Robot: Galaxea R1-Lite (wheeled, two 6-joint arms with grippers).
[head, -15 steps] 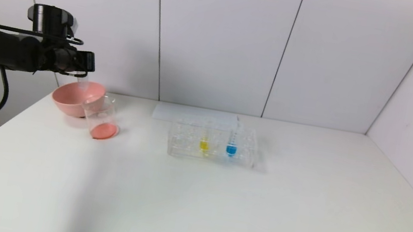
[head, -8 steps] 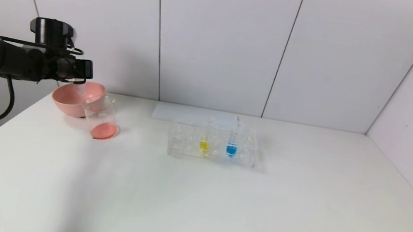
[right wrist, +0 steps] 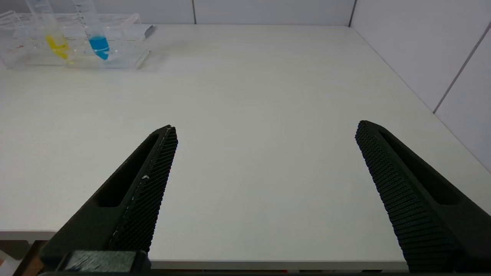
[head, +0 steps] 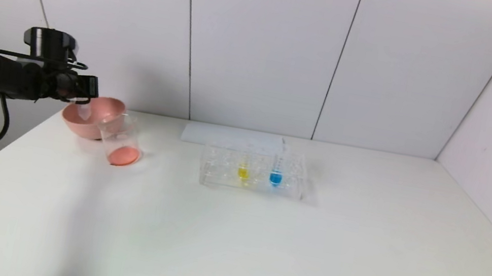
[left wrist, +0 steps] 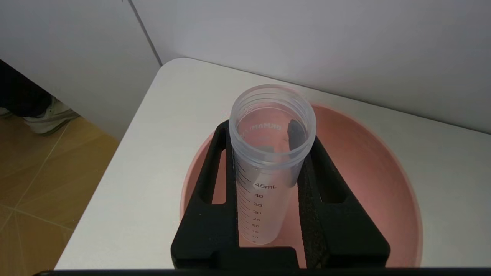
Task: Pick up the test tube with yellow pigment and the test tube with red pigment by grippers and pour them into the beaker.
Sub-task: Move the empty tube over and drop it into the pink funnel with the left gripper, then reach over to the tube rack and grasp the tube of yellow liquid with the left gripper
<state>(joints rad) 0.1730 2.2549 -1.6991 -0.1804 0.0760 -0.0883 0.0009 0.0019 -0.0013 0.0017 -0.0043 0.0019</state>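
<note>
The left end effector point(head: 84, 91) hangs above the pink bowl point(head: 73, 121) at the far left of the white counter point(head: 229, 235), its two black fingers point(left wrist: 215, 184) pinching a clear graduated tube, the test tube with red pigment point(left wrist: 268, 165), between them. In the left wrist view this tube looks drained, with no coloured liquid showing inside it, and its open threaded mouth faces the camera, with the bowl's pink inside spread behind it. In the head view the tube's lower part point(head: 83, 110) shows below the fingers and over the bowl. Just beside the bowl, on its nearer right side, stands the beaker point(head: 120, 139), upright on the counter with a layer of orange-red liquid at its bottom. Well apart to the right sits a clear tube rack point(head: 253, 171) near the middle of the counter's far half; the test tube with yellow pigment point(head: 243, 170) stands upright in it, and a tube with blue liquid point(head: 276, 173) stands just beside that on the right. A pale flat sheet point(head: 231, 138) lies behind the rack against the wall. The right end effector point(right wrist: 264, 134) is held still above the near edge of the counter, spread wide with nothing between its fingers, well apart from the rack.
</note>
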